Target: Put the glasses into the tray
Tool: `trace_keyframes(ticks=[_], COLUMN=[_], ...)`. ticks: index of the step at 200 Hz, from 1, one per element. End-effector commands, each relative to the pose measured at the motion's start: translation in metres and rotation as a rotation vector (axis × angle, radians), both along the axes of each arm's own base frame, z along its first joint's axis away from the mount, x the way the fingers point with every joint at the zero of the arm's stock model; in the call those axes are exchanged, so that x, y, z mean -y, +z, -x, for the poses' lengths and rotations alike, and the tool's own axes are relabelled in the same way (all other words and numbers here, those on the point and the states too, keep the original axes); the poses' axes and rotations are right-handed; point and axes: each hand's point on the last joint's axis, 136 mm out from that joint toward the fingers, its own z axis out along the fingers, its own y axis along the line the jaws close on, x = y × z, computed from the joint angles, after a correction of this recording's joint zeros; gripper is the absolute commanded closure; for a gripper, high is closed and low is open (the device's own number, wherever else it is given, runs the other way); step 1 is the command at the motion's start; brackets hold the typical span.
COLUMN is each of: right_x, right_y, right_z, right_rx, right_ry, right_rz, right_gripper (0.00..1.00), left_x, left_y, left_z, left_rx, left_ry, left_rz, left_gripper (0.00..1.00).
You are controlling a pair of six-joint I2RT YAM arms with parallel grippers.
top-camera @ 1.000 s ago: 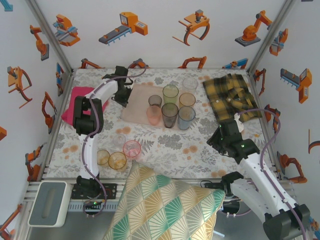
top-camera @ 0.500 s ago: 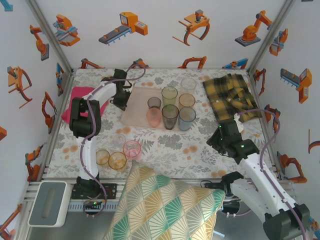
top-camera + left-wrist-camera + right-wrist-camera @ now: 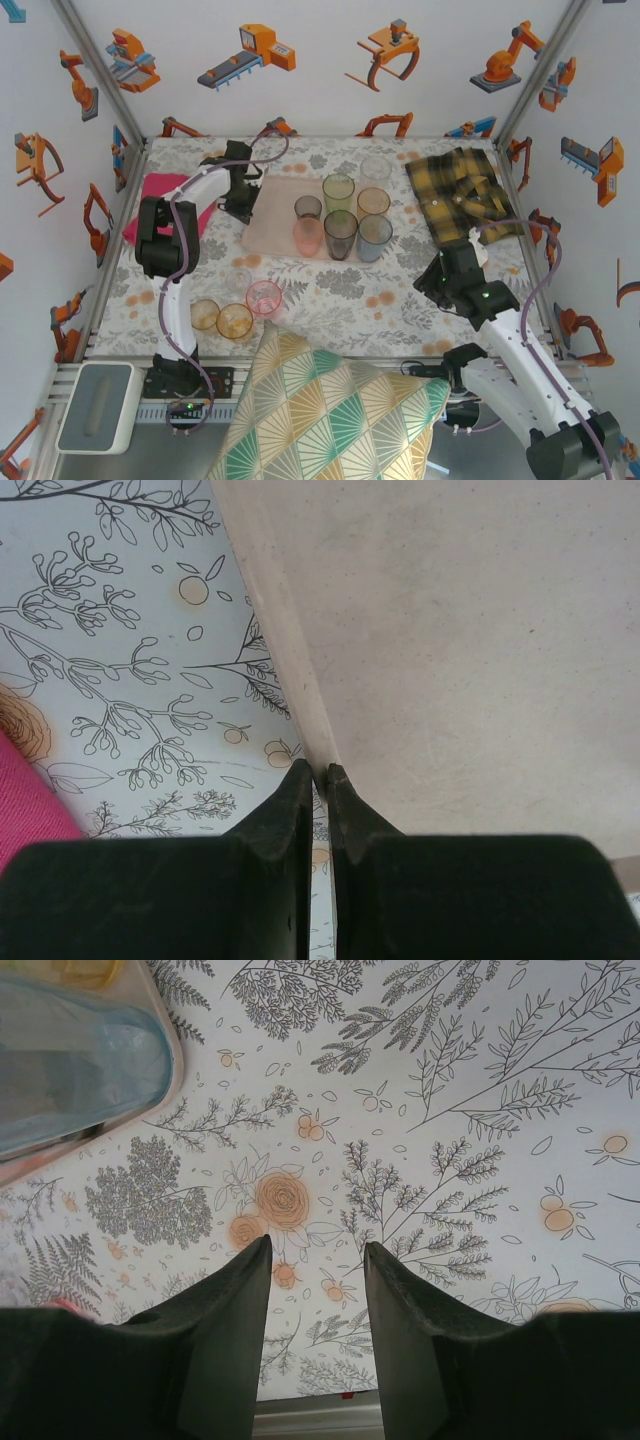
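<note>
I can read no words, numbers or brand marks anywhere here. The wall drawings (image 3: 250,55) of orange robot arms carry no lettering I can make out, and the glasses (image 3: 340,232) and the tray (image 3: 272,215) look plain.
</note>
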Motion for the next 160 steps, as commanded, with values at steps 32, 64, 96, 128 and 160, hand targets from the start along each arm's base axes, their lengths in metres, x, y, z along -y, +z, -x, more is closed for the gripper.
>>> trace_keyframes(ticks=[32, 64, 96, 128, 160], right_x=[0.0024, 0.0026, 0.0029, 0.0029, 0.0030], right_y=[-0.0016, -0.0018, -0.0033, -0.0039, -0.0039], right_z=[0.0002, 0.0004, 0.0011, 0.0017, 0.0018], right_rx=[0.005, 0.006, 0.004, 0.004, 0.005], right_ry=[-0.023, -0.023, -0.025, -0.025, -0.025], right_rz=[-0.010, -0.009, -0.009, -0.011, -0.011], right_gripper=[0.58, 0.58, 0.58, 0.58, 0.58], left_x=[-0.0102, -0.0107, -0.0115, -0.0112, -0.0122], left_y=[-0.0257, -0.0258, -0.0254, -0.0249, -0.0259], left_z=[0.0553, 0.0576, 0.0593, 0.0590, 0.0565], left_rx=[-0.214, -0.216, -0.217, -0.215, -0.211], left_ry=[-0.019, -0.021, -0.021, -0.021, -0.022], left_rz=[-0.039, -0.039, -0.039, -0.039, -0.048], left_gripper=[1.00, 1.00, 1.00, 1.00, 0.98])
